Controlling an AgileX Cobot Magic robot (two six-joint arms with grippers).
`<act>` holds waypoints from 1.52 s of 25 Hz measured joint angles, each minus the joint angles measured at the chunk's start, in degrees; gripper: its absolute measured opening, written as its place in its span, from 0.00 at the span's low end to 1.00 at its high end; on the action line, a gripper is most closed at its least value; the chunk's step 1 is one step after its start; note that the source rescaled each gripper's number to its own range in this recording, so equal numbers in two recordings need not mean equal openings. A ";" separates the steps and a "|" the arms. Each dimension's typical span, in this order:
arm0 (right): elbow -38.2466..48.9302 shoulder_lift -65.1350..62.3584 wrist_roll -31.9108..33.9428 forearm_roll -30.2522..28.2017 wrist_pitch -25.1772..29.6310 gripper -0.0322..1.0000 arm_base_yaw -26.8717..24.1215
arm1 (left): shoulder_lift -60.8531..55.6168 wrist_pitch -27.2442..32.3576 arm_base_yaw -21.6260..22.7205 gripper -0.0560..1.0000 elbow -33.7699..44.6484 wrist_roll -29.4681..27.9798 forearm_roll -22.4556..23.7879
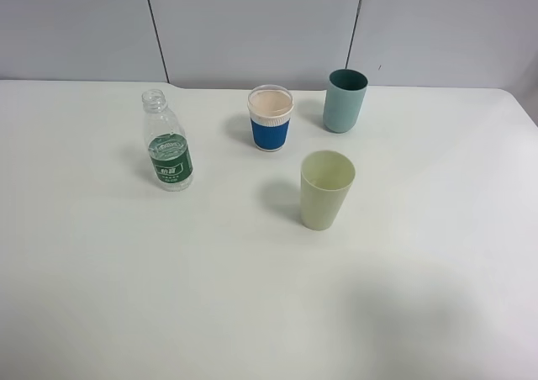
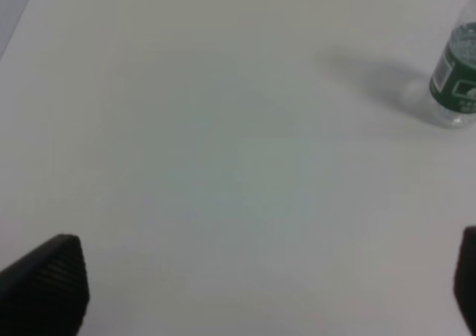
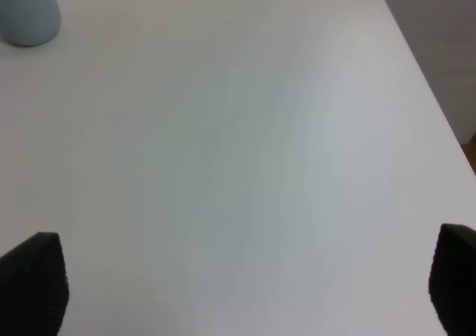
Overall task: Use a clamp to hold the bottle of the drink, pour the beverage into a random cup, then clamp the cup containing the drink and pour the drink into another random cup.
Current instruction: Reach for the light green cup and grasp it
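A clear uncapped bottle (image 1: 168,145) with a green label stands upright at the left of the white table (image 1: 126,296); its base also shows in the left wrist view (image 2: 455,83). A white paper cup with a blue sleeve (image 1: 270,118) stands at the back middle. A teal cup (image 1: 345,101) stands to its right and shows in the right wrist view (image 3: 28,10). A pale green cup (image 1: 326,189) stands nearer the front. Neither arm shows in the high view. My left gripper (image 2: 260,291) is open and empty over bare table. My right gripper (image 3: 249,284) is open and empty.
The table's right edge (image 3: 431,91) runs beside my right gripper. Grey wall panels (image 1: 252,27) stand behind the table. A soft shadow (image 1: 412,313) lies on the front right of the table.
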 joint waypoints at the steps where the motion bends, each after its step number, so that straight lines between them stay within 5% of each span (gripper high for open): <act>1: 0.00 0.42 0.00 0.00 -0.05 1.00 0.00 | 0.00 0.00 0.00 1.00 0.00 0.00 0.00; 18: -1.39 34.61 -7.30 8.59 -23.33 1.00 2.00 | 0.00 0.00 0.00 1.00 0.00 0.00 0.00; 29: -1.44 53.03 -4.40 7.16 -41.08 1.00 26.59 | 0.00 0.00 0.00 1.00 0.00 0.00 -0.02; 38: -1.43 60.16 4.85 -1.01 -44.99 1.00 41.81 | 0.00 0.00 0.00 1.00 0.00 0.00 -0.02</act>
